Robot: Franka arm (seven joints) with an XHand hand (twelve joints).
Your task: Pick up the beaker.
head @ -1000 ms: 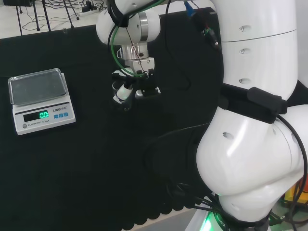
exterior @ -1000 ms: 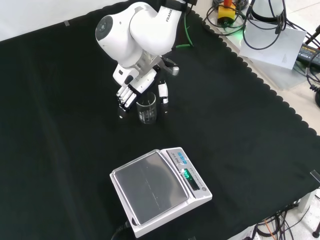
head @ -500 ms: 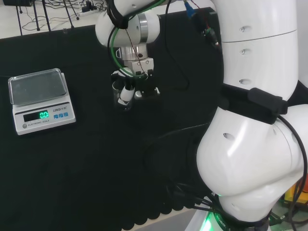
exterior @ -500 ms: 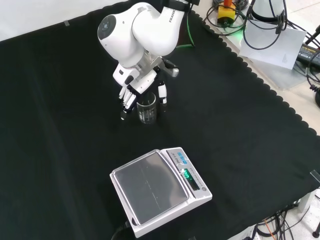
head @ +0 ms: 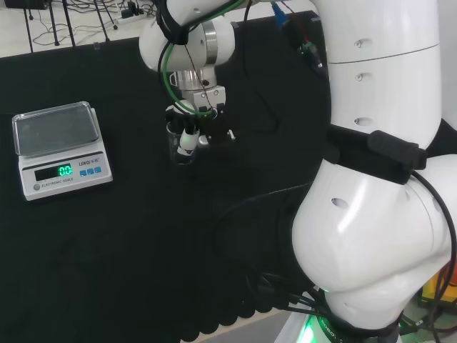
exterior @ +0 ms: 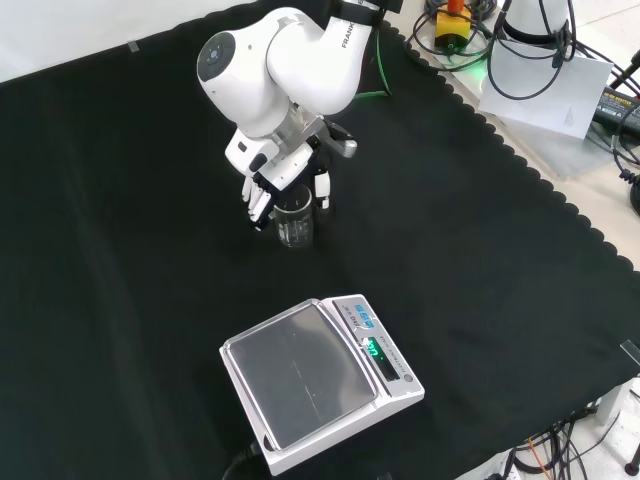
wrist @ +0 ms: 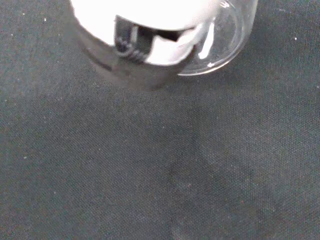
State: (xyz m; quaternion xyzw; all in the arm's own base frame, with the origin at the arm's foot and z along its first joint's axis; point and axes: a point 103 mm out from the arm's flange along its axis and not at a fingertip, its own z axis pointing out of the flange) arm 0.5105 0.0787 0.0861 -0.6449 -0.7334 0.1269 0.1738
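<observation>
**Hand closed in around the beaker on the black cloth**

In the head view, a scale with a grey pan and a lit green display sits at the left of the black cloth. Just to its right stands the clear beaker, upright on the cloth. The hand hangs directly over it from the arm's white wrist, fingers pointing down along the glass.

In the front view the order turns: the beaker stands upright above the scale, well apart from it. The hand comes down from the top, its fingers on the left side of the glass and its thumb on the right, so the beaker sits between them. Whether they touch the glass cannot be told.

The wrist view looks past a blurred white part of the hand at the beaker's round base resting on the cloth.
</observation>
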